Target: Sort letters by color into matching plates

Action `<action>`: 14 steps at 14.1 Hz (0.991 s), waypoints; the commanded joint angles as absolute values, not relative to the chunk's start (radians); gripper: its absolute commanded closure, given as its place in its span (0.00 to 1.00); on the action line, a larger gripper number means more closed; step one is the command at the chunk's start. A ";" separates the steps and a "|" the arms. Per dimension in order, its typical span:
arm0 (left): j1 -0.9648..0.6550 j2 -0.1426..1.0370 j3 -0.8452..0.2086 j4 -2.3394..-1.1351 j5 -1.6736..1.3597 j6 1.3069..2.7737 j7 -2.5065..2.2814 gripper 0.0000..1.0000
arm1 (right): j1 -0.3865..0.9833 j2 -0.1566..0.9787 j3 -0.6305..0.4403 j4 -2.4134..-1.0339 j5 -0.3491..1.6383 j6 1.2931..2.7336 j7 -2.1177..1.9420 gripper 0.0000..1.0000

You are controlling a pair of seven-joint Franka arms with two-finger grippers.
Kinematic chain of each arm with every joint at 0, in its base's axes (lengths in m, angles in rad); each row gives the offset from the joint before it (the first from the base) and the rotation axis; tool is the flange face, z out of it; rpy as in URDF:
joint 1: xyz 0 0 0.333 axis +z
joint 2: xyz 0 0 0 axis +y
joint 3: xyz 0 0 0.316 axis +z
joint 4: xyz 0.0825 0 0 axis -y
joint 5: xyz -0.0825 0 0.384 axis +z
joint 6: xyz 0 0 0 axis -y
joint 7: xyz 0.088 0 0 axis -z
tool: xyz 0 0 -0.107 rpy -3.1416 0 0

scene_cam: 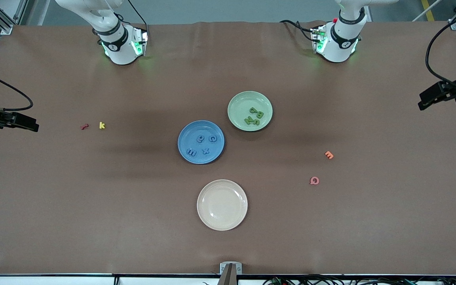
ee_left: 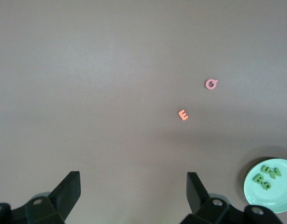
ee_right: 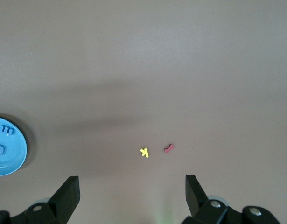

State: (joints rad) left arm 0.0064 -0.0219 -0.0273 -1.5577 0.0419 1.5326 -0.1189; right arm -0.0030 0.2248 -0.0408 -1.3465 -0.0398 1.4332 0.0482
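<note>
The blue plate (scene_cam: 184,136) sits mid-table with several blue letters (scene_cam: 201,138) lying in it. Beside it, farther from the front camera and toward the left arm's end, the pale green plate (scene_cam: 238,105) holds several green letters (scene_cam: 253,116). My left gripper (ee_left: 134,175) hangs open and empty high over bare table, with the green plate (ee_left: 274,196) and its letters (ee_left: 267,176) at the edge of its view. My right gripper (ee_right: 132,177) is also open and empty high over bare table, and the blue plate (ee_right: 8,163) shows at the edge of its view. Both grippers show in the front view.
An empty cream plate (scene_cam: 222,204) lies nearest the front camera. An orange E (scene_cam: 329,155) and a pink Q (scene_cam: 314,181) lie toward the left arm's end. A yellow k (scene_cam: 102,125) and a red letter (scene_cam: 84,126) lie toward the right arm's end. The black grippers (scene_cam: 14,120) (scene_cam: 445,93) overhang both ends.
</note>
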 commanded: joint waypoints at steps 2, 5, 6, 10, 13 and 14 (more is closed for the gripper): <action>0.008 -0.106 -0.034 -1.643 -0.023 1.537 -0.100 0.00 | -0.017 0.207 -0.023 -1.341 -0.037 1.413 0.055 0.00; 0.005 -0.149 -0.057 -1.693 -0.021 1.539 -0.101 0.00 | -0.017 0.193 -0.023 -1.344 -0.021 1.411 0.054 0.00; 0.003 -0.161 -0.058 -1.706 -0.017 1.539 -0.101 0.00 | -0.015 0.189 -0.023 -1.344 -0.021 1.411 0.052 0.00; 0.008 -0.173 -0.097 -1.721 0.009 1.540 -0.103 0.00 | -0.018 0.161 -0.023 -1.370 -0.021 1.417 0.046 0.00; 0.008 -0.166 -0.097 -1.715 0.009 1.536 -0.103 0.00 | -0.015 0.156 -0.018 -1.373 -0.021 1.417 0.046 0.00; 0.008 -0.163 -0.097 -1.713 0.009 1.536 -0.103 0.00 | -0.015 0.150 -0.018 -1.373 -0.021 1.417 0.046 0.00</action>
